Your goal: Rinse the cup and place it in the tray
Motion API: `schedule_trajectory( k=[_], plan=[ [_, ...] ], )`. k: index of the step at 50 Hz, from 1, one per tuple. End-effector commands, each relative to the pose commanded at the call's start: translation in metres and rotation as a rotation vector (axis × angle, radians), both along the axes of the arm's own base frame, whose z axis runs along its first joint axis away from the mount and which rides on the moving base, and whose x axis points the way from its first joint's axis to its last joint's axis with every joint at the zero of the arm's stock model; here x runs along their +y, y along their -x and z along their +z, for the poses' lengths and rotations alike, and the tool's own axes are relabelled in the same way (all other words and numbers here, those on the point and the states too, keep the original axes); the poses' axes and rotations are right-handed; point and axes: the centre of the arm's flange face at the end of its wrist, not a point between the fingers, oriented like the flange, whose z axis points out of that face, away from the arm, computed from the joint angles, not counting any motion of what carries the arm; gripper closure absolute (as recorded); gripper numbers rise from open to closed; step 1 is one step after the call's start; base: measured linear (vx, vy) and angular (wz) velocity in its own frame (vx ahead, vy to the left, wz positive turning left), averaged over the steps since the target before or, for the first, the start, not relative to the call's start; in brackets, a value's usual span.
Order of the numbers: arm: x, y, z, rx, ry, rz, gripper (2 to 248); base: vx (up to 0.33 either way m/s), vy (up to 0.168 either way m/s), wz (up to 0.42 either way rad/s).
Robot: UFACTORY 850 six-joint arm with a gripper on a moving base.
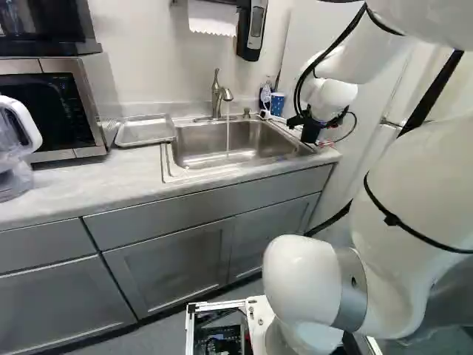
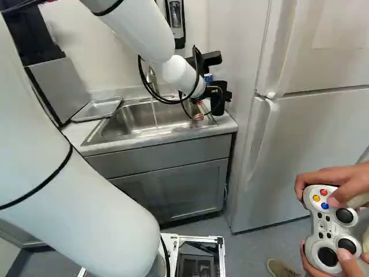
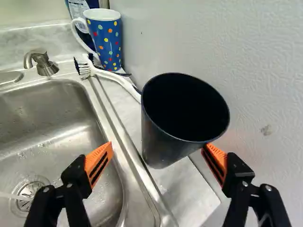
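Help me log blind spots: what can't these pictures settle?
Inside bottom of the black tapered cup: too dark, wrist view.
Far end of the white-handled brush: behind the cup, wrist view.
Left side of the clear jug with the white handle: cut off by the left base view's edge.

White, rounded arm with black cables and a black gripper [image 2: 225, 94]
The arm [image 1: 425, 174] is showing smooth white, thick links, and a black strap [image 1: 414, 231] is circling one, between three and four o'clock in the left base view. Between four and five o'clock there, a silver-grey ring [image 1: 349, 288] is banding a joint and bearing one small dark spot. Black cables [image 2: 140, 75] are looping near the wrist, at eleven o'clock in the right base view. The fingers are wearing orange pads [image 3: 98, 163] with dark slots; small silver screws [image 3: 245, 183] are dotting their black links.
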Motion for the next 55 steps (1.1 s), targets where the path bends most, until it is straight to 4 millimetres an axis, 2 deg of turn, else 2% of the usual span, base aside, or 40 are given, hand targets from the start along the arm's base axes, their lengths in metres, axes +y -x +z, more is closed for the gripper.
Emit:
schedule_trajectory(
  k=[55],
  plan=[
    [0.0041,0.0012,-0.0004,-0.016,-0.040,-0.028,3,0.000,0.000,0.000]
  ],
)
